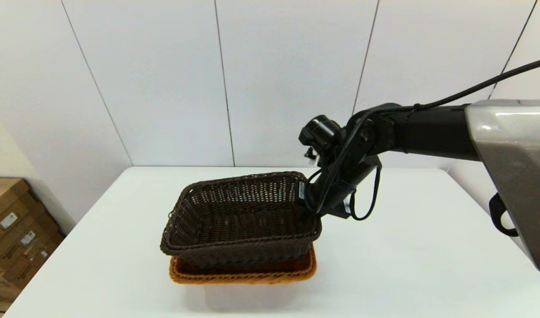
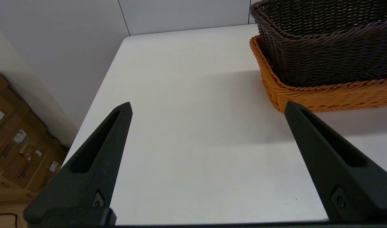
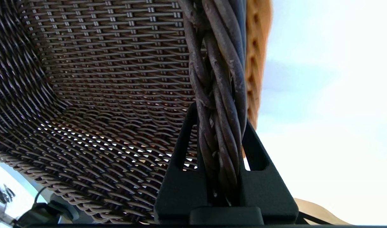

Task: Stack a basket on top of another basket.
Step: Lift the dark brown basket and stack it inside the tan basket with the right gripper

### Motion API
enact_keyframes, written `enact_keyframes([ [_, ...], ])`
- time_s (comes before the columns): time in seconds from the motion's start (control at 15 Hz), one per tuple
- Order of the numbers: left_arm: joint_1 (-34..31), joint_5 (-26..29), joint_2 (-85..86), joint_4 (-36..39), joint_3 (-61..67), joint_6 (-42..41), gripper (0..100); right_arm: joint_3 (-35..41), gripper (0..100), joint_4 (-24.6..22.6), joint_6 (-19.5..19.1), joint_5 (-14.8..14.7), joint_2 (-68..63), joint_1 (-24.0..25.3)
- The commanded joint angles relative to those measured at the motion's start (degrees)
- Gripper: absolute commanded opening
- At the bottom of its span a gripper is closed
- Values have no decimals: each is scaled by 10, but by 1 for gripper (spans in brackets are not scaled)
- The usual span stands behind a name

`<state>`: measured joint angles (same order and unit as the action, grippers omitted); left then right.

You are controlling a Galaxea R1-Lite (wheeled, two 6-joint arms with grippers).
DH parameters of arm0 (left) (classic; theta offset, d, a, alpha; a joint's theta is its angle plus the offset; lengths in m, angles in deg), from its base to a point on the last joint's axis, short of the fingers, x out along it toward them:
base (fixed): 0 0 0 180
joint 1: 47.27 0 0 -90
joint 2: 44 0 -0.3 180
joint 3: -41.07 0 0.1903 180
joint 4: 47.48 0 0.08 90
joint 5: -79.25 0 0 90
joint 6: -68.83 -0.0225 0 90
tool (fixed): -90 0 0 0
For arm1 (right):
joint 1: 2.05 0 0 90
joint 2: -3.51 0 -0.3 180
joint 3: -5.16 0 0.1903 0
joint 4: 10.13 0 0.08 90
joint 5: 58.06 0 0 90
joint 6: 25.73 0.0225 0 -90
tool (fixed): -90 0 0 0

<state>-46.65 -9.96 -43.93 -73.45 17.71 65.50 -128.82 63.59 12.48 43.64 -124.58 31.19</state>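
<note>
Dark brown basket looks light and stiff; our right gripper clamps its braided rim, nested in orange-tan basket. Left gripper idles, fingers apart.

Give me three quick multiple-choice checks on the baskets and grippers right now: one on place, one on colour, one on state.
1. The dark basket sits:
A. in the orange basket
B. beside it
C. under it

2. The bottom basket is:
A. white
B. orange-tan
C. green

3. The right gripper is:
A. open above the table
B. shut on the dark basket's rim
C. out of view

Answers:
1 A, its base is inside the orange rim.
2 B, orange weave shows beneath.
3 B, both fingers pinch the braided rim.

The left gripper is open, off to the side.
</note>
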Motion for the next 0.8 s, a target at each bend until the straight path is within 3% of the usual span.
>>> enact_keyframes([
  [0.07,0,0,0,0,0,0,100,1,0,3,4,1,-1,5],
  [0.8,0,0,0,0,0,0,100,1,0,3,32,18,3,5],
])
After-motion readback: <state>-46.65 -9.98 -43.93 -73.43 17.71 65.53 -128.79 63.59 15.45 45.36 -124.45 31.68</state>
